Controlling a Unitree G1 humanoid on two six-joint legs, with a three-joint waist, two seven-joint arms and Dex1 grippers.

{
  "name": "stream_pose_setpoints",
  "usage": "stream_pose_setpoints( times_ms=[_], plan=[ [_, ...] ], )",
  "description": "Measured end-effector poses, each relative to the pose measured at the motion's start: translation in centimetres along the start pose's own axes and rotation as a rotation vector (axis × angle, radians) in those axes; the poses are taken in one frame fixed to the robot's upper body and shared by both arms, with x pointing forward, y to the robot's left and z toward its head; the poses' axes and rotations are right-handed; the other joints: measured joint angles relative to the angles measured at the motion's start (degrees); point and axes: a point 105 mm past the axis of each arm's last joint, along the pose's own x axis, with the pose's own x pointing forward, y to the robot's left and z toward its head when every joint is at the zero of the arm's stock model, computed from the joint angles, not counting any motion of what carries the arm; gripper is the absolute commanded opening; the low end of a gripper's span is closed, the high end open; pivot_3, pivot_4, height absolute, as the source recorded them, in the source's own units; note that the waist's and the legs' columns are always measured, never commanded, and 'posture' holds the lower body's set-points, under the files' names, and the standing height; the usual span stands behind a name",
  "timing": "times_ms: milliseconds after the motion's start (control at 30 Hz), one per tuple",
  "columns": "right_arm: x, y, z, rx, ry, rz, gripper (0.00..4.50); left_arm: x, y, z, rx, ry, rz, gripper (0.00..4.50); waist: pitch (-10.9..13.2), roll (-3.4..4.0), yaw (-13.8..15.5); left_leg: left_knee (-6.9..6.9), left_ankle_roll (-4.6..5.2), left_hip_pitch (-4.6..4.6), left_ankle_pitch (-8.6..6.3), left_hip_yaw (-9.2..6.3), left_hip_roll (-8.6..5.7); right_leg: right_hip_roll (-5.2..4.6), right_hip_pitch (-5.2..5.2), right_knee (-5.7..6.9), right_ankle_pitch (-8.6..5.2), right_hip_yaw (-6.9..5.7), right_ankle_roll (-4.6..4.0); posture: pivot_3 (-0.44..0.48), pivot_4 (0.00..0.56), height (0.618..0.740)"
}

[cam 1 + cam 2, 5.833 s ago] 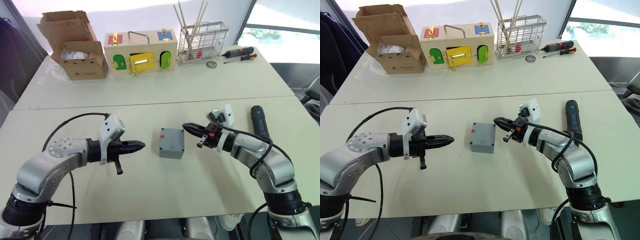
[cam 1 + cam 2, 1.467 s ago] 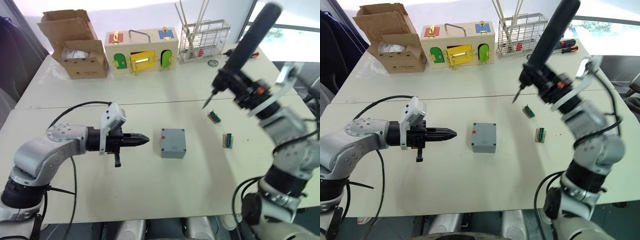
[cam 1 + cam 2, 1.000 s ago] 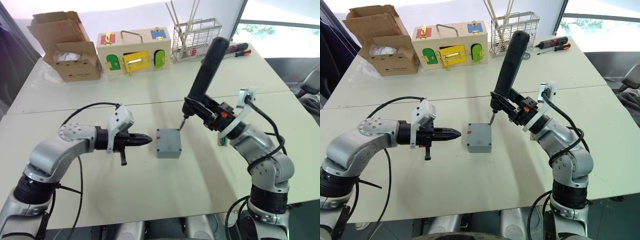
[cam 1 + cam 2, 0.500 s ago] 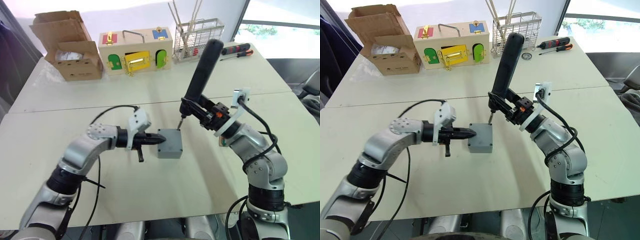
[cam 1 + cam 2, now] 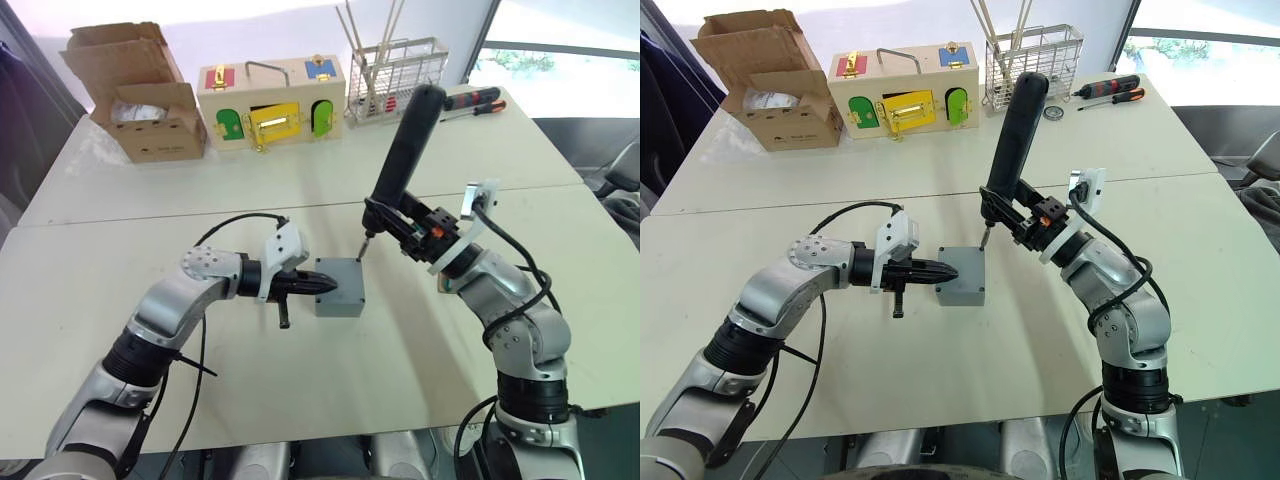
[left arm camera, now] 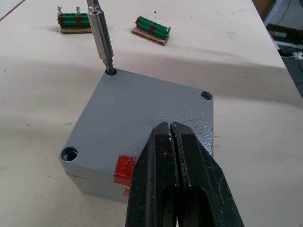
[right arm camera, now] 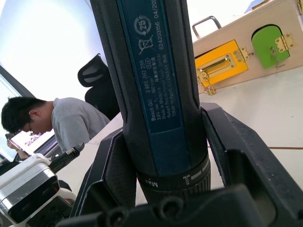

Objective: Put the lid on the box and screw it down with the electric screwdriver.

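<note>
**Driver bit seated in a corner hole of the lidded box**

The electric screwdriver bears a blue label reading "Bosch GO" with fine print beneath; the right gripper is clamped round its body, tilted, its metal bit in a corner screw hole of the lid; the lid sits on the box, a red mark on the side away from the bit; the left gripper, fingers pressed together and holding nothing, reaches in to the middle of the lid; beyond the bit lie two green terminal strips; farther off, a cardboard box holds something pale.
</note>
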Motion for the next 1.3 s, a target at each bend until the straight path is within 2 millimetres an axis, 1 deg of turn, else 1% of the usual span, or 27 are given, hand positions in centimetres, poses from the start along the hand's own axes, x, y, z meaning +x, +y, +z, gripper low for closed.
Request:
stream_pose_setpoints(
  times_ms=[67,100,167,200,233,267,300,567,767,900,1067,1300],
  plan=[
    [-0.1,1.0,-0.4,-0.071,0.037,0.053,1.86,0.0,0.0,0.0,-0.002,0.0,-0.001,0.0,-0.05,0.01,0.02,0.0,0.01,0.02,-0.01,-0.01,-0.02,0.0,0.01,0.0,0.0,-0.01,0.0,0.0,0.15,0.739],
    [-0.2,1.8,-0.4,-0.121,0.049,0.093,1.86,0.0,0.0,-0.1,-0.004,0.002,0.0,0.0,-0.16,-0.02,-0.01,-0.01,0.05,0.06,-0.03,-0.01,-0.02,0.01,0.04,-0.01,-0.01,-0.01,0.01,0.0,0.15,0.739],
    [-0.4,2.6,-1.1,-0.168,0.067,0.126,1.86,0.1,0.0,-0.4,-0.01,0.008,0.006,0.0,-0.49,-0.26,-0.05,-0.04,0.1,0.26,-0.07,-0.01,-0.03,0.07,0.25,-0.07,-0.02,-0.04,0.02,0.0,0.15,0.739],
    [-0.4,2.7,-1.1,-0.17,0.067,0.127,1.86,0.1,0.0,-0.4,-0.01,0.008,0.007,0.0,-0.51,-0.28,-0.06,-0.04,0.11,0.28,-0.07,-0.01,-0.02,0.08,0.27,-0.08,-0.02,-0.04,0.01,0.0,0.15,0.739],
    [-0.5,2.7,-1.2,-0.182,0.066,0.127,1.86,0.1,0.0,-0.5,-0.013,0.013,0.013,0.0,-0.65,-0.39,-0.11,-0.07,0.43,0.55,-0.26,-0.01,0.02,0.09,0.52,-0.15,-0.03,-0.03,0.01,0.0,0.15,0.739],
    [-0.5,2.9,-1.7,-0.194,0.073,0.13,1.86,0.2,0.1,-0.8,-0.021,0.014,0.02,0.0,-0.84,-0.43,-0.1,-0.21,0.57,0.99,-0.35,0.04,0.03,0.08,0.9,-0.22,-0.08,-0.02,0.05,0.0,0.15,0.739],
    [-0.4,3.0,-1.9,-0.195,0.075,0.131,1.86,0.3,0.1,-0.9,-0.025,0.012,0.022,0.0,-0.99,-0.45,-0.1,-0.21,0.61,1.03,-0.38,0.03,0.06,0.08,0.94,-0.21,-0.12,-0.02,0.05,0.0,0.15,0.739],
    [-0.4,3.2,-2.7,-0.215,0.077,0.133,1.86,0.5,0.1,-1.1,-0.027,0.017,0.03,0.0,-1.6,-0.59,-0.05,-0.21,0.6,1.03,-0.39,0.01,0.08,0.08,0.94,-0.23,-0.13,-0.01,0.05,0.0,0.15,0.739],
    [-0.3,2.9,-3.1,-0.2,0.07,0.123,1.86,0.5,0.2,-1.3,-0.028,0.026,0.035,0.0,-1.98,-0.62,0.0,-0.23,0.63,1.07,-0.41,-0.01,0.08,0.08,1.06,-0.37,-0.13,-0.03,0.05,0.0,0.15,0.739],
    [-0.5,2.8,-3.3,-0.2,0.063,0.126,1.86,0.5,0.2,-1.4,-0.027,0.032,0.038,0.0,-2.14,-0.62,0.03,-0.25,0.67,1.15,-0.43,-0.04,0.08,0.09,1.31,-0.69,-0.13,-0.06,0.06,0.0,0.15,0.739],
    [-0.5,2.4,-3.5,-0.183,0.059,0.113,1.86,0.5,0.3,-1.5,-0.031,0.036,0.04,0.0,-2.17,-0.63,0.06,-0.26,0.8,1.54,-0.55,-0.08,0.09,0.09,1.81,-0.93,-0.14,-0.11,0.07,0.0,0.15,0.739],
    [-0.4,2.3,-3.6,-0.169,0.053,0.105,1.86,0.5,0.3,-1.5,-0.033,0.038,0.04,0.0,-2.18,-0.64,0.1,-0.28,0.79,1.67,-0.58,-0.09,0.1,0.08,1.91,-0.94,-0.16,-0.11,0.09,0.0,0.15,0.739]
  ],
)
